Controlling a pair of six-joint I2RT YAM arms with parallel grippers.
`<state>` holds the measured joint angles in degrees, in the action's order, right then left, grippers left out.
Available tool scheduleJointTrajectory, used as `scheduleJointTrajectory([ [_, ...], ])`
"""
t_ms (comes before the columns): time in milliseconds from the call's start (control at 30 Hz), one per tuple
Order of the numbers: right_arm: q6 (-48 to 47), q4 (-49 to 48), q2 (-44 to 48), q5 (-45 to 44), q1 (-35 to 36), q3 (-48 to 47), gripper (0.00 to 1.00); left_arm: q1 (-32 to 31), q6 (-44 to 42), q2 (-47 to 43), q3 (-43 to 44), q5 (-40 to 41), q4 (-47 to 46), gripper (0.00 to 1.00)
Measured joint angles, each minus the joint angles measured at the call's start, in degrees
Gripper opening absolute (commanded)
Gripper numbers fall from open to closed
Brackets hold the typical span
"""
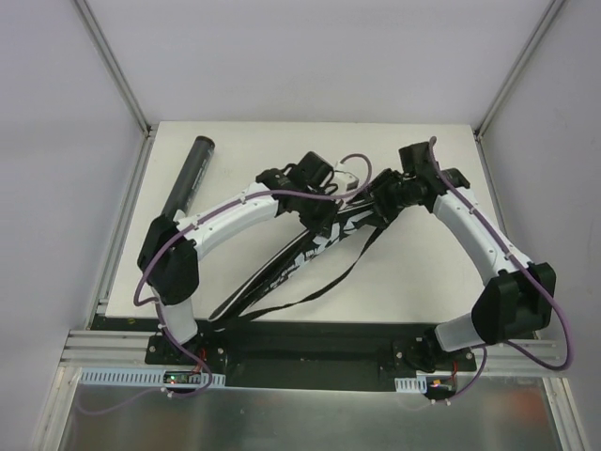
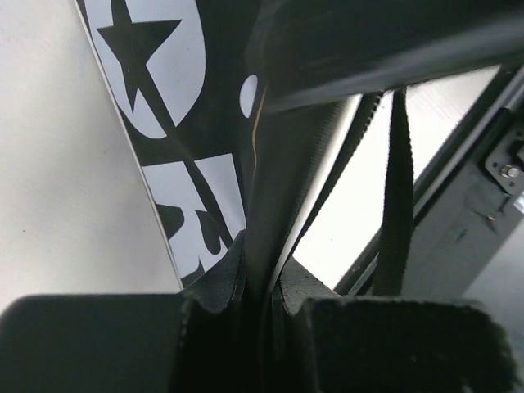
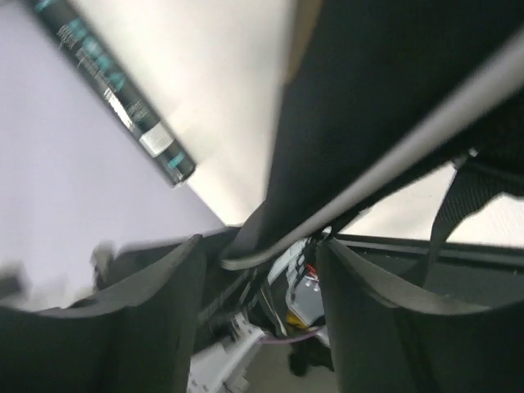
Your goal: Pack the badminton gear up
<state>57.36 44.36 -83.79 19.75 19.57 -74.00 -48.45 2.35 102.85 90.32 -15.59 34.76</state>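
Note:
The black bag (image 1: 291, 268) with white lettering lies diagonally across the table, its strap (image 1: 329, 282) trailing toward the near edge. My left gripper (image 1: 324, 211) is partway along the bag. In the left wrist view it (image 2: 264, 274) is shut on a fold of the bag's black fabric (image 2: 270, 180), beside the white letters (image 2: 164, 82). My right gripper (image 1: 376, 197) hovers just right of it. Its fingers (image 3: 262, 246) stand open, and the bag's grey-piped edge (image 3: 360, 188) passes between them. The long black tube (image 1: 188, 177) lies at the far left, also in the right wrist view (image 3: 115, 82).
The table (image 1: 423, 272) is white with metal rails at its left (image 1: 117, 235) and near (image 1: 310, 329) edges. Grey walls surround it. The two arms meet over the bag, close to each other.

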Motion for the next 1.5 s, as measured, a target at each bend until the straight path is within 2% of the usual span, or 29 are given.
scheduleJointTrajectory([
  [67, -7.8, -3.4, 0.9, 4.8, -1.8, 0.1, 0.71, 3.4, 0.3, 0.0, -0.7, -5.7, 0.0, 0.0],
  [233, -30.2, -5.0, 2.1, 14.8, -5.5, -1.5, 0.72, 8.8, 0.2, 0.0, -3.5, -17.6, 0.1, 0.0],
  [333, -40.8, -4.2, 3.7, 17.5, -7.1, -1.6, 0.58, 8.8, 0.2, 0.0, -4.7, -22.5, 0.3, 0.0],
  [367, -44.1, -3.7, 4.2, 18.5, -7.7, -1.5, 0.5, 8.7, 0.3, 0.0, -4.9, -24.0, 0.3, 0.0],
  [433, -49.4, -3.2, 4.4, 19.8, -8.5, -1.5, 0.42, 8.7, 0.3, 0.0, -5.0, -26.3, 0.0, 0.0],
  [533, -55.1, -3.2, 4.2, 20.2, -8.8, -0.9, 0.41, 8.8, 0.5, 0.0, -5.0, -28.1, 0.0, 0.0],
  [700, -59.3, -4.0, 4.3, 20.2, -8.9, 1.1, 0.44, 9.2, 0.9, 0.6, -5.0, -30.0, 0.0, 0.0],
  [1033, -57.5, -8.7, 9.5, 16.5, -8.8, 7.5, 0.5, 9.9, 3.3, 3.6, -3.1, -33.3, 0.3, 0.0],
  [1167, -57.4, -10.3, 10.0, 14.5, -8.3, 8.2, 0.46, 9.9, 4.1, 3.8, -2.2, -33.4, 0.2, 0.0],
  [1233, -57.6, -10.8, 10.1, 12.4, -7.3, 8.2, 0.4, 9.9, 4.3, 3.8, -2.0, -33.4, 0.2, 0.0],
  [1500, -59.7, -12.3, 11.8, 2.7, -2.7, 8.5, 0.37, 9.9, 5.4, 3.9, -1.2, -33.4, 0.3, 0.0],
])
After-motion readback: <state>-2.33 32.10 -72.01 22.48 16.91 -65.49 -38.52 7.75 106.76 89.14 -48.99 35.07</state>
